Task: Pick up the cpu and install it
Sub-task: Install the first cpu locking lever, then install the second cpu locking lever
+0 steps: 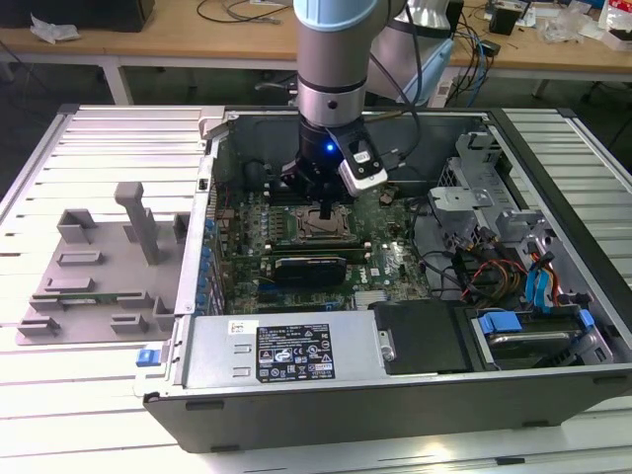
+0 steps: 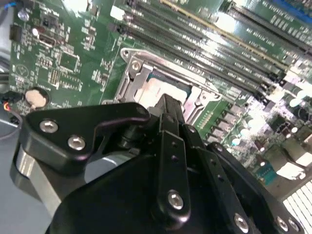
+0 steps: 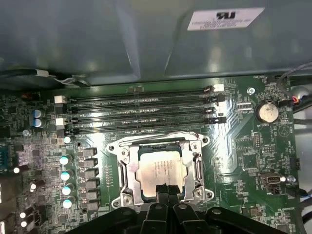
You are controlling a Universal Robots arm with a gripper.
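Cpu (image 3: 160, 169) lies flat inside the socket frame (image 3: 127, 165) on the green motherboard (image 3: 243, 146), its silvery top plate facing up and its edges square with the frame's metal rails. It is square, so no long axis stands out; its sides run parallel and crosswise to the black memory slots (image 3: 141, 109), which lie just beside the frame. In the second wrist view the same chip (image 2: 158, 92) shows pale between the bracket arms, partly covered by the black linkage of the hand (image 2: 170, 109).

The hand (image 3: 168, 192) hangs right over the frame's edge, its black fingers drawn together with no gap between their tips and nothing clamped in them; the tips sit at or just above the chip's near edge, and contact cannot be told. A round coin cell (image 3: 267, 112) sits on the board well apart from the frame.

In the exterior view the arm (image 1: 334, 59) reaches down into an open computer case (image 1: 415, 395) lying on its side on a pale slatted counter (image 1: 89, 148). A grey plastic fixture (image 1: 99, 267) rests beside the case toward the exterior view's left, and a wooden bench with cables (image 1: 197, 44) stands behind it
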